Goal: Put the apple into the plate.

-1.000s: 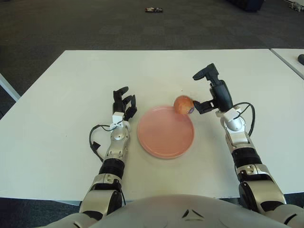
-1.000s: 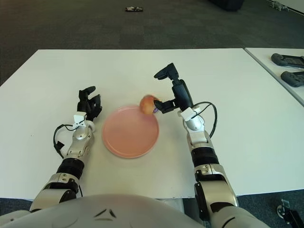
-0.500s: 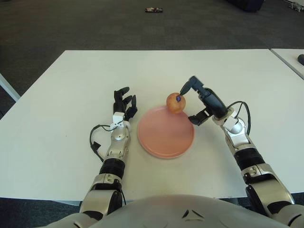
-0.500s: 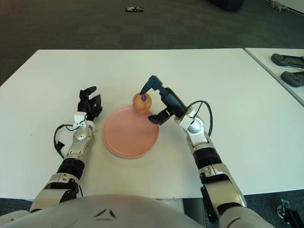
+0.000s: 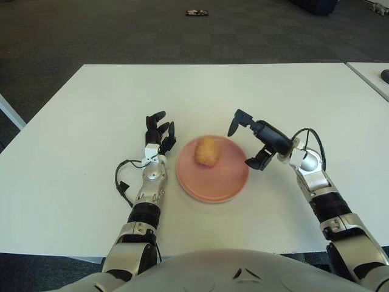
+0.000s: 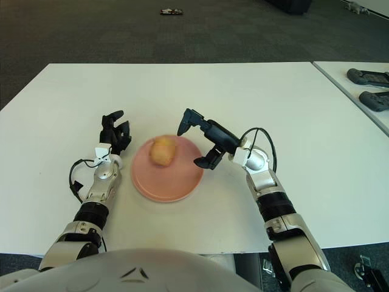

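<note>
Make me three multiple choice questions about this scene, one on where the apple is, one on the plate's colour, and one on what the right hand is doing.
1. Where is the apple?
A. On the plate
B. On the bare table beside the left hand
C. In the right hand's fingers

2. What colour is the plate?
A. Blue
B. Pink
C. Green

3. What state is the right hand in?
A. Closed around the apple
B. Open and holding nothing, at the plate's right edge
C. Flat on top of the plate's middle

Answers:
1. A, the apple shows inside the plate's rim, toward its far side.
2. B, the round plate is pink against the white table.
3. B, its fingers are spread with a clear gap to the apple. The left hand shows idle at the plate's left.
</note>
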### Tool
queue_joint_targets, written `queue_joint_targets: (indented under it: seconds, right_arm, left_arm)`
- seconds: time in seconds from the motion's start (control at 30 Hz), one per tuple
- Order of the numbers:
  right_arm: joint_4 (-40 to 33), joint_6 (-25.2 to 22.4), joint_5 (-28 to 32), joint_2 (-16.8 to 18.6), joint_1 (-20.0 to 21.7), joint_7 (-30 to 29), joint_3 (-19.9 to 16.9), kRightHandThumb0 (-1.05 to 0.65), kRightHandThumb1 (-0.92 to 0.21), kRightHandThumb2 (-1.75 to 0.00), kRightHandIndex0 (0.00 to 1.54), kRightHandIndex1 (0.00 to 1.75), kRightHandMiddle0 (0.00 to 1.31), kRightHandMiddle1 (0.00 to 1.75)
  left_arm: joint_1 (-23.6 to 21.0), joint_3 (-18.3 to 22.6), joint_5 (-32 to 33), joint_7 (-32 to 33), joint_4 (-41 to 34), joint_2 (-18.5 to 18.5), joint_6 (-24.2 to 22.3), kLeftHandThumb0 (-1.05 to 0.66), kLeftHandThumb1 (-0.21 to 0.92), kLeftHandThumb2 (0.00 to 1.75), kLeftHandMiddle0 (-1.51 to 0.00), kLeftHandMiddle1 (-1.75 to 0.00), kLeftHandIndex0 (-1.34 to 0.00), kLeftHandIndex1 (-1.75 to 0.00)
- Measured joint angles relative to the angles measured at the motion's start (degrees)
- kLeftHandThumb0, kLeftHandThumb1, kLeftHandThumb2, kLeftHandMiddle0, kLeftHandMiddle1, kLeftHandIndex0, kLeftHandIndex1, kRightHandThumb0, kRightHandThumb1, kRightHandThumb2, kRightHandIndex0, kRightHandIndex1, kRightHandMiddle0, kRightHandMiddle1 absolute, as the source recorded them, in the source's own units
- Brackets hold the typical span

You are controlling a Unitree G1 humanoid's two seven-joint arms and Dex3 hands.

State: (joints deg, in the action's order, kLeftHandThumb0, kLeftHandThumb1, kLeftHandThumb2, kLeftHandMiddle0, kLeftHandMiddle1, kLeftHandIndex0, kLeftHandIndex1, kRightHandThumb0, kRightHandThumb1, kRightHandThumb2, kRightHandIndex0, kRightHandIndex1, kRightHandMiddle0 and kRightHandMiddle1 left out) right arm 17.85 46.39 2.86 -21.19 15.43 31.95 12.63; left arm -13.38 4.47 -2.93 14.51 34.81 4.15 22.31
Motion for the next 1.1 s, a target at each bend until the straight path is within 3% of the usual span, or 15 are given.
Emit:
queue_joint_targets:
  seconds: [1.1]
  right_arm:
    - [-0.44,-2.19,-0.71,1.88,-0.43,-2.05,-2.31,0.53,-0.16,-1.51,0.74,1.75,0.94,1.75]
  left_arm:
    - [-0.60,0.07,0.17,0.09,1.22,-0.06,0.92,-0.75,0.92,0.51,-0.31,-0.80,-0.09,-1.22]
